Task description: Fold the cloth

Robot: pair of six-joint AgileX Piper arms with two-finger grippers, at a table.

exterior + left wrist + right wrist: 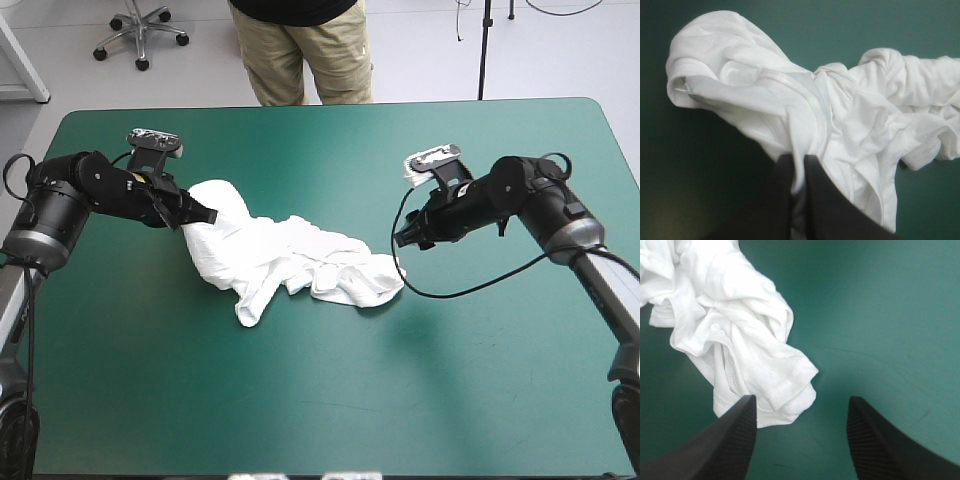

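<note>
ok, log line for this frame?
T-shirt: crumpled heap | left gripper: shut on T-shirt | right gripper: open, near heap's end, not gripping | fold: not started

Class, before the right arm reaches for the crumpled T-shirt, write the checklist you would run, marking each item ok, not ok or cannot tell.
1. Left gripper shut on the T-shirt: ok.
2. Right gripper jaws open: ok.
3. An end of the T-shirt lies just ahead of the right gripper: ok.
4. T-shirt spread flat: not ok, it is a crumpled heap.
5. T-shirt wholly on the table: ok.
6. Which part of the T-shirt the left gripper pinches: cannot tell.
</note>
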